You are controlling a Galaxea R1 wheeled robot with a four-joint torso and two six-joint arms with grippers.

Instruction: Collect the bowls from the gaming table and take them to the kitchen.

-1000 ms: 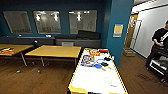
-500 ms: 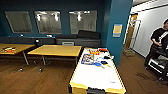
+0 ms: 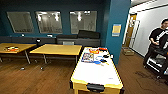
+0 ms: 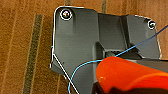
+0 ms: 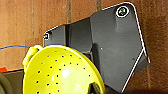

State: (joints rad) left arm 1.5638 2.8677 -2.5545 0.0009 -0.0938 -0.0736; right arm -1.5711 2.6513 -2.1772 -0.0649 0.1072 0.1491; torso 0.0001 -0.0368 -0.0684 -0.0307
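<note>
Two bowls are already off the gaming desk (image 3: pixel 96 72) and ride with the arms. The orange-red bowl (image 4: pixel 130 73) sits close under the left wrist camera, against the dark plate of that arm, with wooden floor (image 4: pixel 22 50) beyond it. The yellow-green bowl (image 5: pixel 60 71), dotted with small holes like a strainer, sits the same way by the right wrist. Each looks carried by its own arm, yet whether either tool is apart or clamped on a rim cannot be told, since no fingers are clear.

As containers, both bowls look empty: the yellow-green one's speckled inside is bare, and nothing is seen in the orange-red one, whose inside is turned away.

Outward, the head view has the long white-topped desk straight ahead, carrying a printed sheet (image 3: pixel 88 57), flat blue and black paddles (image 3: pixel 102 58) and an orange item (image 3: pixel 94 51) at its far end. Wooden-topped desks (image 3: pixel 56 49) stand to its left, and a person (image 3: pixel 156 45) stands at the right by a rig.

The risk, as a judgement: if a hold is shallow, a jolt while driving could shake a bowl loose onto the floor; the desk corner and the person nearby also leave little margin for turning.
</note>
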